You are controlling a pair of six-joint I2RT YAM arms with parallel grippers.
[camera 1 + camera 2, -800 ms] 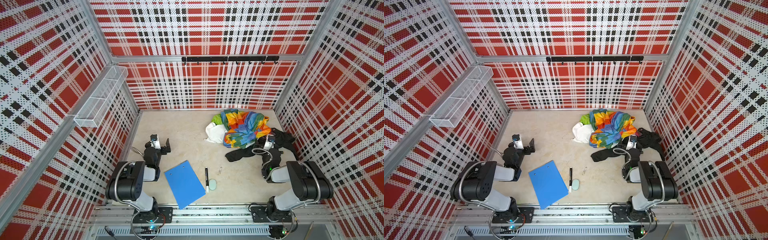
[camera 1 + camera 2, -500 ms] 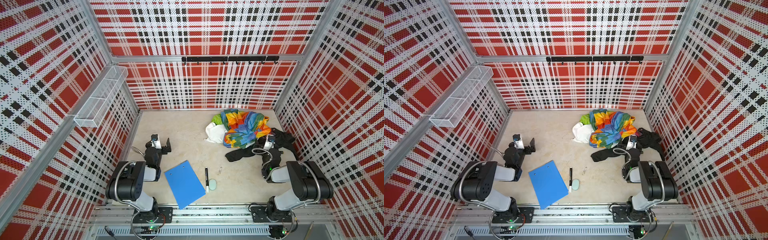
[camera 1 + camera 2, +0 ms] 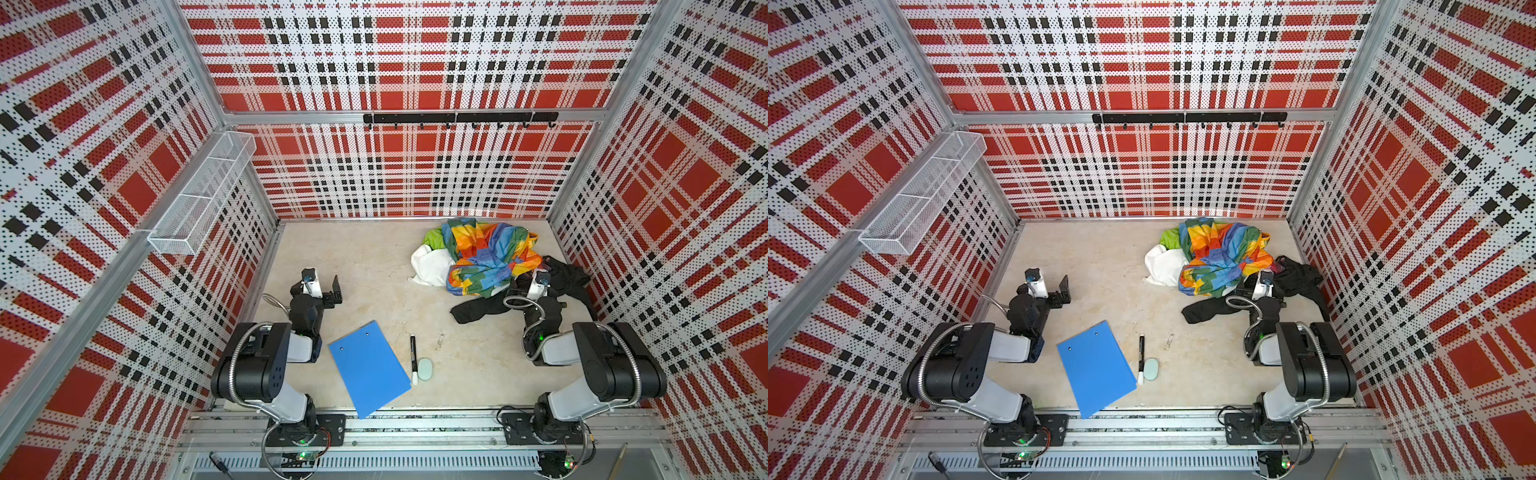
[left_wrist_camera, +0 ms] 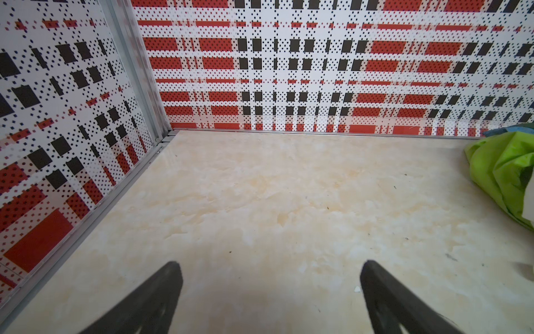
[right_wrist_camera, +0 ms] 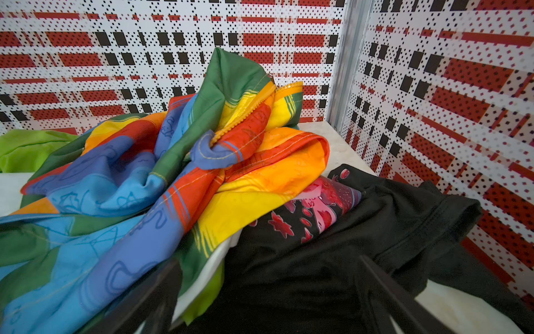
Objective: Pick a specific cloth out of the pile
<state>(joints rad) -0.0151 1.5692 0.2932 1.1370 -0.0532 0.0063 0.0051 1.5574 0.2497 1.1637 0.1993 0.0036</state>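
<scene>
My right pincer (image 5: 268, 261) is spread wide with nothing in it, poised low over the black cloth (image 5: 375, 219). That cloth sprawls at the right edge of the pile (image 3: 486, 253), its pink-and-red print half tucked under the rainbow patchwork (image 5: 138, 179). Here's my worry: one finger sits right by the patchwork hem and a lime-green fold (image 5: 206, 289), so closing here could pinch those too and drag the heap along. The garment looks big and partly pinned, so a thin pinch may slip when I pull. My left pincer (image 4: 270, 263) is spread and empty too, over bare surface (image 4: 260, 188), well apart from the heap
</scene>
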